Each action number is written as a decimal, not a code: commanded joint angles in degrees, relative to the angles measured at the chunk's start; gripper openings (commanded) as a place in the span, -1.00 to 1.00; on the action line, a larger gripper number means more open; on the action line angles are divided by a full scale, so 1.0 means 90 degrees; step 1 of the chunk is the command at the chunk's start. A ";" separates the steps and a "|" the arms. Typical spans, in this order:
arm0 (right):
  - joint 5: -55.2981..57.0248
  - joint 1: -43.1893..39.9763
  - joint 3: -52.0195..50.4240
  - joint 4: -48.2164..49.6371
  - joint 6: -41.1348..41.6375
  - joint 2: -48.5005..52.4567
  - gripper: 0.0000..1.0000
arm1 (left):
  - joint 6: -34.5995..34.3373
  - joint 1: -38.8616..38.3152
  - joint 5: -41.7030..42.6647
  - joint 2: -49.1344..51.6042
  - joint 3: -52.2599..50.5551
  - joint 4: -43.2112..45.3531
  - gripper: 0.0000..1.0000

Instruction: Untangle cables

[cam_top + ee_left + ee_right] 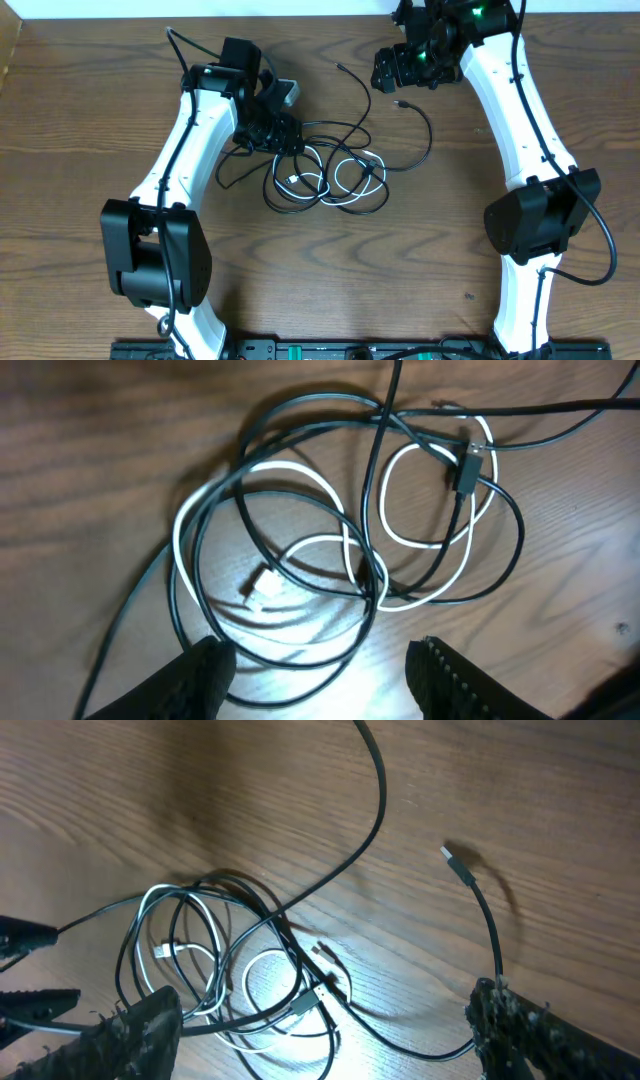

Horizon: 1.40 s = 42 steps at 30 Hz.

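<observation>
The cables lie tangled in the middle of the table. The long black cable [428,140] [512,525] [380,790] loops through the shorter white cable [347,176] [180,530] [248,982]. One black plug end [402,103] [455,860] lies free to the right of the knot. My left gripper [278,132] [320,680] is well above the left side of the tangle, open, with black loops lying on the table below its fingers [205,675]. My right gripper [395,72] [325,1035] hangs wide open above the right side, holding nothing.
The wooden table [330,270] ends at a white strip [200,8] along the back. A black rail with electronics [330,350] runs along the front edge. Both arm bases [150,250] [540,215] stand on either side of the tangle.
</observation>
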 commanded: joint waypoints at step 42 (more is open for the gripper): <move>-0.1207 -0.0007 -0.0005 0.0493 -0.0214 0.0032 0.71 | -0.0338 0.0010 -0.0058 -0.2305 0.1260 0.1829 -0.85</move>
